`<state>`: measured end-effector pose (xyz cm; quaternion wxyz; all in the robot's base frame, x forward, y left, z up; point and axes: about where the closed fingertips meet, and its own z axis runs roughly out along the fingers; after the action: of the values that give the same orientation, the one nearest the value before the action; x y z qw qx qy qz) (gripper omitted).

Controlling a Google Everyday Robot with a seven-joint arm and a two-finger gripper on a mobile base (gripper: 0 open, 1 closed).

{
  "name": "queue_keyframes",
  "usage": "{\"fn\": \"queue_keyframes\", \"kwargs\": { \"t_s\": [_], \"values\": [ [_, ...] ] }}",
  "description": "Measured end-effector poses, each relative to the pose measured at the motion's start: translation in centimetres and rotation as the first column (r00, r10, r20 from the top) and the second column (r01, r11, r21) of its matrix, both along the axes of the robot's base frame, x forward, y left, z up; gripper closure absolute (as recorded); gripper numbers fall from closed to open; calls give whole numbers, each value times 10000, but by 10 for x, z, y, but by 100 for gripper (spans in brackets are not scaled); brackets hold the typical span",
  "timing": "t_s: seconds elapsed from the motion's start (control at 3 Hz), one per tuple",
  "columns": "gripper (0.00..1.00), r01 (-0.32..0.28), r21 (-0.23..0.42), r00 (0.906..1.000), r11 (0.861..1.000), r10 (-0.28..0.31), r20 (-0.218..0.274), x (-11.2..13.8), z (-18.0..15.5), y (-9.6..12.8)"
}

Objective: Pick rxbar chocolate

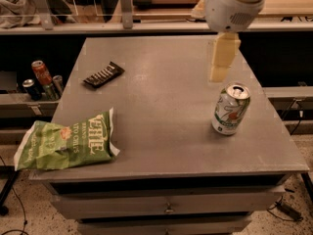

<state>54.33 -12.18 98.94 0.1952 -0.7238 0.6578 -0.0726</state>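
The rxbar chocolate (103,75) is a small flat black bar with pale lettering, lying on the grey table (161,116) at its far left. My gripper (221,60) hangs from the white arm above the table's far right part, well to the right of the bar and just above and behind the green-and-white soda can (230,108). It holds nothing that I can see.
A large green chip bag (66,141) lies at the table's front left corner, overhanging the edge. Several cans (41,77) stand on a low shelf left of the table. A railing and shelf run behind the table.
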Motion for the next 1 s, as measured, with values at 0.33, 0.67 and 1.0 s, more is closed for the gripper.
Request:
{"fn": "queue_keyframes", "kwargs": {
  "t_s": [0.33, 0.67, 1.0],
  "values": [
    [0, -981, -75, 9948, 9952, 982, 268, 21, -6, 41],
    [0, -985, -75, 9948, 9951, 987, 271, 21, -6, 41],
    [0, -1567, -91, 9859, 9876, 1570, 586, 23, -6, 48]
  ]
}}
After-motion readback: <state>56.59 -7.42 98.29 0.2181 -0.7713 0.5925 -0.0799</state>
